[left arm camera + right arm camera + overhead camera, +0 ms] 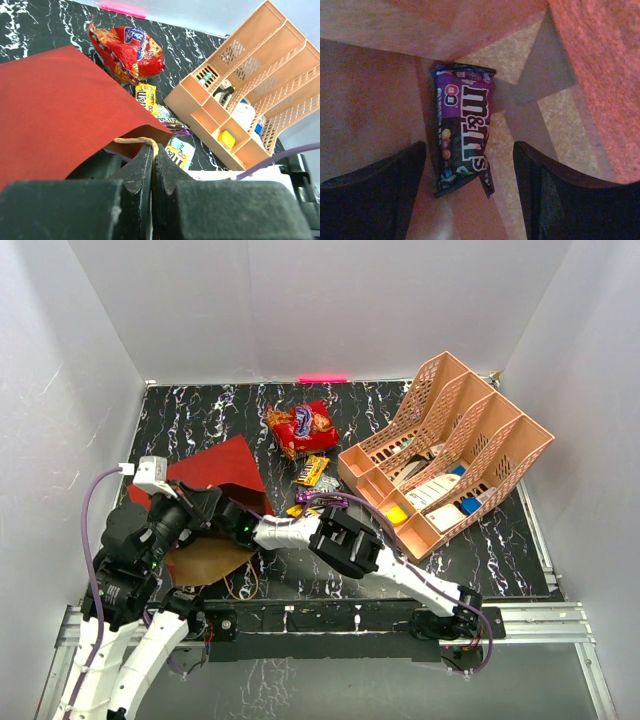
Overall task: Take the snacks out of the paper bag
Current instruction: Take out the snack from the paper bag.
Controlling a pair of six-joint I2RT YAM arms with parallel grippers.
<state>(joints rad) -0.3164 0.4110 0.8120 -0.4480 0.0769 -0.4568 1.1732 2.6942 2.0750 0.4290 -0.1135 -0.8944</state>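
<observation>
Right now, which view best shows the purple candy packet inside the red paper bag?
Right wrist view: the purple candy packet lies in plain sight on brown kraft paper, between the fingers of the open right hand. The top view shows only the red paper bag, with both arms covering its mouth. The left wrist view shows mostly its red outside.

white arms (pixel 425 582), black joints (pixel 345 540), purple cables (pixel 88 540)

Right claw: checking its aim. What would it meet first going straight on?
Probably the purple candy packet, lying between the right claw's open fingers on the paper bag's floor; depth unclear.
</observation>
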